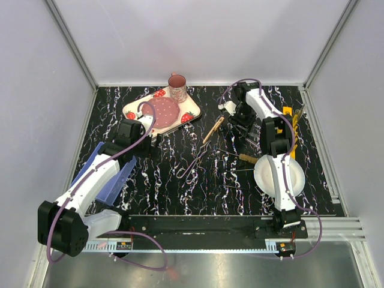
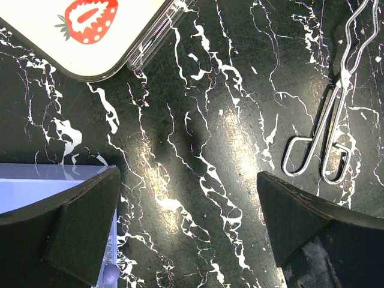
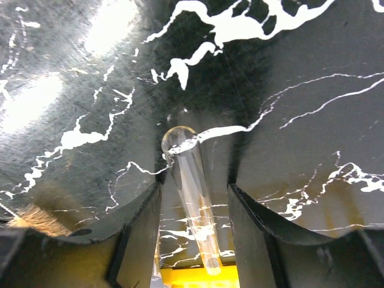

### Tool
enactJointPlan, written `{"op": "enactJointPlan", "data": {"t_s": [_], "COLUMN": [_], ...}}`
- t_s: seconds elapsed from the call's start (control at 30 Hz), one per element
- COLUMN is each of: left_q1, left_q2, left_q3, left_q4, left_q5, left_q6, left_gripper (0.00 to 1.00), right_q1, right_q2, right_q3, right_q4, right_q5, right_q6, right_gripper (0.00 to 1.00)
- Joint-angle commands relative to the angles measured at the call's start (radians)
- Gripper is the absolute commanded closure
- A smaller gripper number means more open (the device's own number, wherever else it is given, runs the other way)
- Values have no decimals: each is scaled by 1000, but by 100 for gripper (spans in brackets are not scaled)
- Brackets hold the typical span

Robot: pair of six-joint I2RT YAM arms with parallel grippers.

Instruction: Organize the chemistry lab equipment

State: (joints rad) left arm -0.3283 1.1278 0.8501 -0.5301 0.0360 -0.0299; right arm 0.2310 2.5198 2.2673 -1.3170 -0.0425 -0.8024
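Black marble tabletop (image 3: 300, 60): R gripper (image 3: 194, 187) straddles 1 test tube (image 3: 183, 157).

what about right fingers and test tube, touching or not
Apart. The right wrist view shows dark table on both sides of the test tube, between it and the right fingers.

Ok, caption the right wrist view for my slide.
Open right gripper straddles a clear test tube over the black marbled table.

Clear glass test tube (image 3: 192, 198), glossy marbled tabletop (image 3: 312, 54)
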Motion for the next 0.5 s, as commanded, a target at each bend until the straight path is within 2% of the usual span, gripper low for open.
{"op": "enactJointPlan", "data": {"t_s": [0.0, 0.2, 0.33, 0.43, 0.47], "left_q1": [-2, -3, -2, -2, -2], "left_q2": [-2, 1, 3, 3, 1], "left_q3": [6, 4, 4, 4, 3], "left_q4": [41, 41, 41, 44, 42], "left_q5": [-22, -25, -27, -28, -30], "left_q6": [8, 8, 10, 8, 8], "left_gripper": [1, 1, 1, 1, 1], "right_q1": [5, 5, 4, 5, 5], "right_q2": [13, 34, 47, 45, 42], "right_q3": [0, 1, 3, -5, -8], "right_q4": [25, 56, 73, 91, 105], "right_q5": [75, 107, 113, 110, 107], "right_q6": [-75, -109, -113, -112, -110], "right_gripper": [48, 51, 57, 65, 70]}}
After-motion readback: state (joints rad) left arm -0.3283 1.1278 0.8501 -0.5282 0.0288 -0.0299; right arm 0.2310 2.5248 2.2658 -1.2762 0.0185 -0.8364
